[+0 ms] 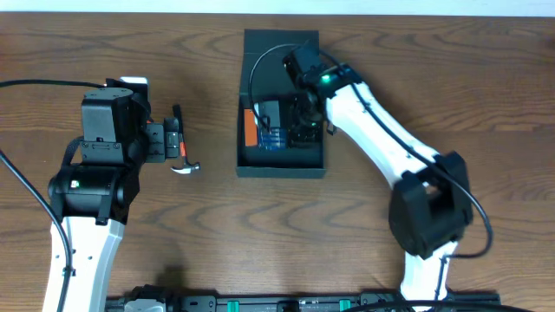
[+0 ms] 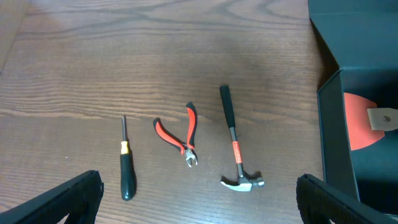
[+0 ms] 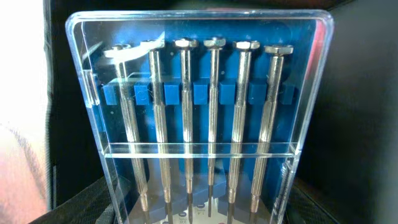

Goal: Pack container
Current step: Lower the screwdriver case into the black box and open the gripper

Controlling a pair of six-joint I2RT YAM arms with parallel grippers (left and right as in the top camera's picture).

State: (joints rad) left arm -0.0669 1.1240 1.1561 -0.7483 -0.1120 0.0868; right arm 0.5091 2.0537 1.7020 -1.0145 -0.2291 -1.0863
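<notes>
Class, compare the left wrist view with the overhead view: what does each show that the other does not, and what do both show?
Left wrist only: the screwdriver and the red-handled pliers, which the left arm hides from above. Overhead only: the right arm and the blue case inside the container. Both: the hammer and the container.

My overhead camera looks straight down on the table (image 1: 217, 225) from well above and takes in the whole workspace. My left wrist camera faces down from mid height and shares the hammer (image 2: 235, 149) and the container (image 2: 336, 124) edge with overhead. My right wrist camera sits tight against the clear blue case (image 3: 199, 112), inside that container.
</notes>
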